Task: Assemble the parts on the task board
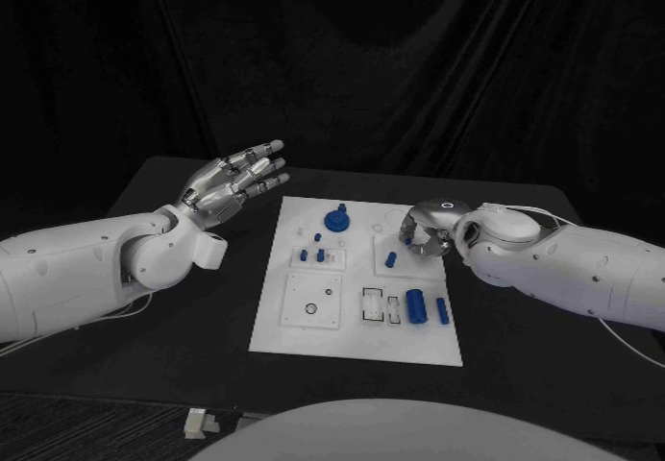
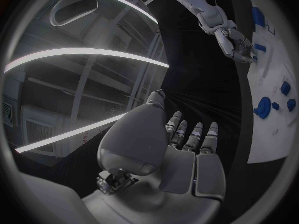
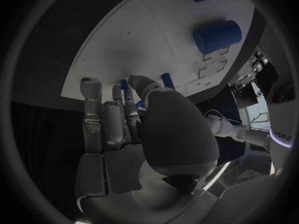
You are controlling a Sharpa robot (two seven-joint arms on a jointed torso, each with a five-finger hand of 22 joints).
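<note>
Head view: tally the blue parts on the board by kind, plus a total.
Round piece with a post: 1
Small upright pegs: 5
Thick cylinder lying flat: 1
Slim cylinder lying flat: 1
Total: 8 blue parts on the task board, as far as this view shows.

A black table (image 1: 166,346) stands before a dark curtain (image 1: 416,86), with a small white object (image 1: 197,423) at its near edge.
</note>
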